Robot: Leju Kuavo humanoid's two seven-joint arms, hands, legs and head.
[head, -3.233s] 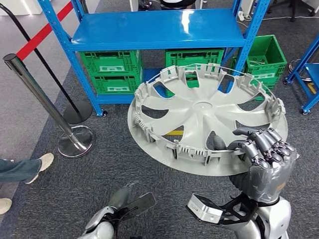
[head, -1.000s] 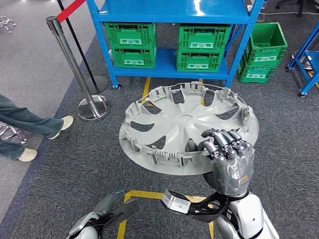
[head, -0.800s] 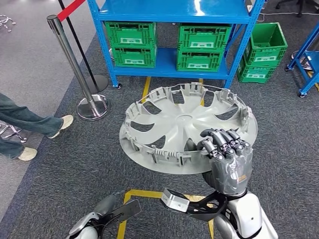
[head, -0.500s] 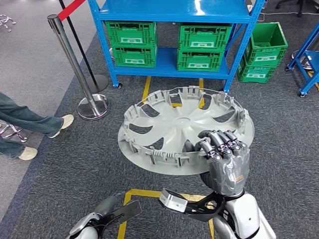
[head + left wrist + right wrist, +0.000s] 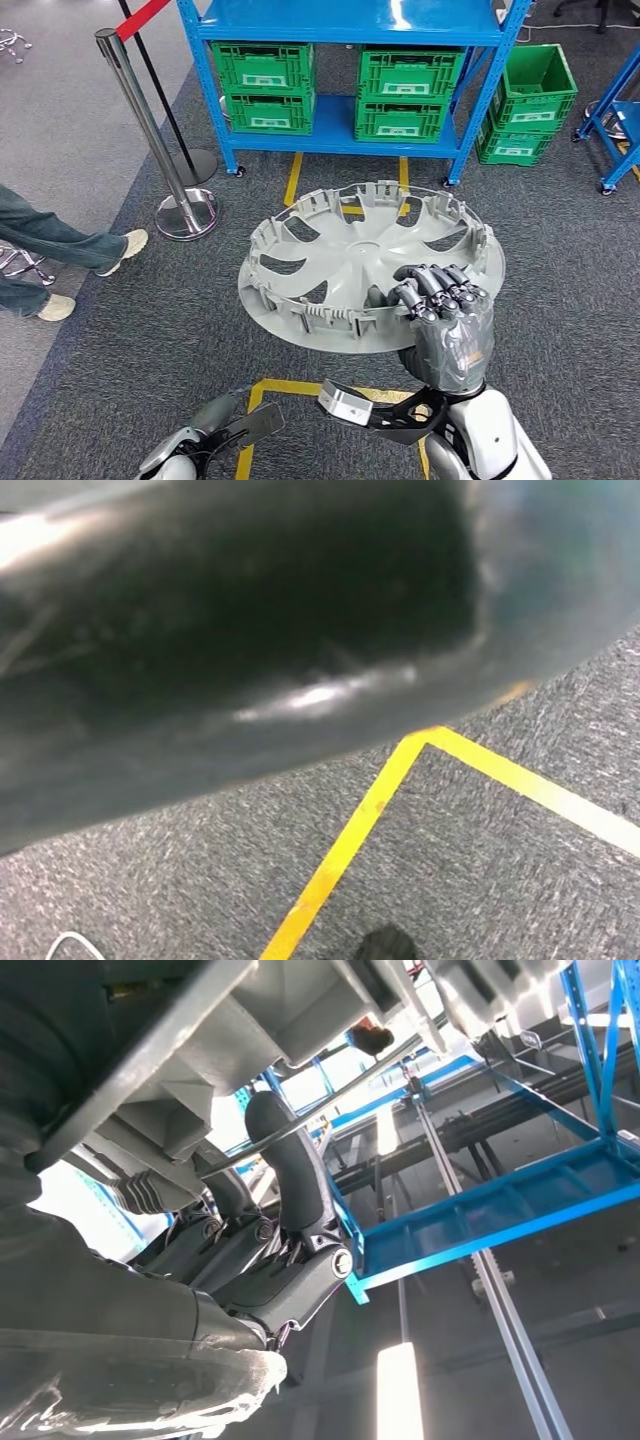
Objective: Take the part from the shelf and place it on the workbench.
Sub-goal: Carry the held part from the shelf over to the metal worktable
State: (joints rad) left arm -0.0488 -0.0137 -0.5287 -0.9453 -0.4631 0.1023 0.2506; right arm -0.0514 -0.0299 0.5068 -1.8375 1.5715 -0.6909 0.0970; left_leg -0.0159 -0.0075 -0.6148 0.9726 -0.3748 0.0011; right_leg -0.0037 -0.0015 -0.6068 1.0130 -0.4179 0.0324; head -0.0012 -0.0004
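Note:
The part is a large grey wheel cover (image 5: 355, 250), held roughly level in front of me above the carpet, ribbed inner side up. My right hand (image 5: 445, 320) grips its near right rim, dark fingers curled over the edge and the palm beneath. In the right wrist view the cover's underside (image 5: 302, 1010) lies against the hand, with a dark finger (image 5: 290, 1175) pressed up on it. My left arm (image 5: 200, 440) hangs low at the bottom edge of the head view.
A blue shelf (image 5: 340, 20) with green crates (image 5: 264, 85) on its lower level stands ahead. Two further green crates are stacked on the floor at the right. A stanchion post (image 5: 143, 120) and a person's legs (image 5: 60, 245) are at the left. Yellow tape (image 5: 294, 180) marks the carpet.
Since 3.2 s ago the view has backed away from the shelf. Over the last second the cover and my right hand have drifted slightly left and lower; the grip is unchanged.

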